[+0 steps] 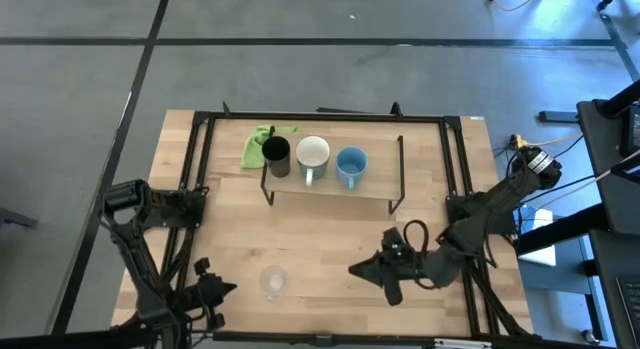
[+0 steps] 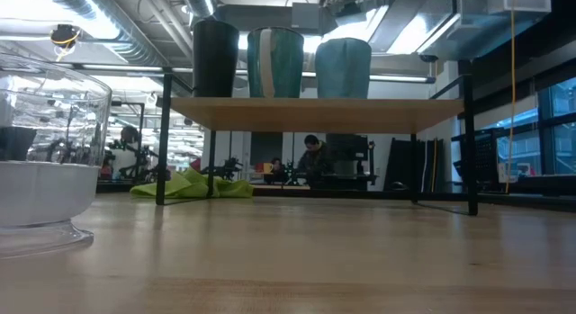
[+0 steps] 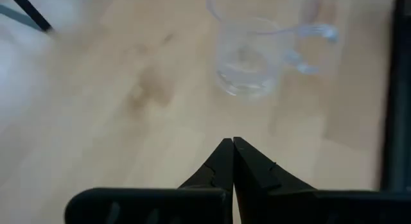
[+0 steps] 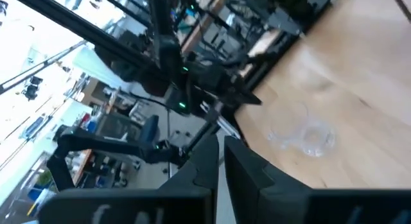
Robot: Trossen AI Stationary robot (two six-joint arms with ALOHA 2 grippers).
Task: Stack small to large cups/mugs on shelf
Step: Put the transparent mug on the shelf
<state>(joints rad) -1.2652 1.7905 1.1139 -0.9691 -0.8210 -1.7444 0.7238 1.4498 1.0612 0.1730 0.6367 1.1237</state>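
The shelf (image 1: 375, 194) stands at the table's far middle on thin black legs. On its board (image 2: 315, 109) a black cup (image 1: 278, 155), a teal mug with a white inside (image 1: 313, 153) and a light blue mug (image 1: 351, 166) stand upright in a row. The clear cup (image 1: 274, 281) stands alone on the table near its near edge and looms at the left of the low view (image 2: 45, 152). My left gripper (image 1: 228, 288), shut, hovers just left of the clear cup (image 3: 250, 57). My right gripper (image 1: 353, 271), shut, hovers to the clear cup's (image 4: 308, 137) right.
A green cloth (image 1: 262, 144) lies crumpled on the table behind the shelf's left end, beside the black cup. A black frame (image 1: 320, 116) runs around the table's far and side edges. A person (image 2: 312, 152) sits far off in the room beyond the table.
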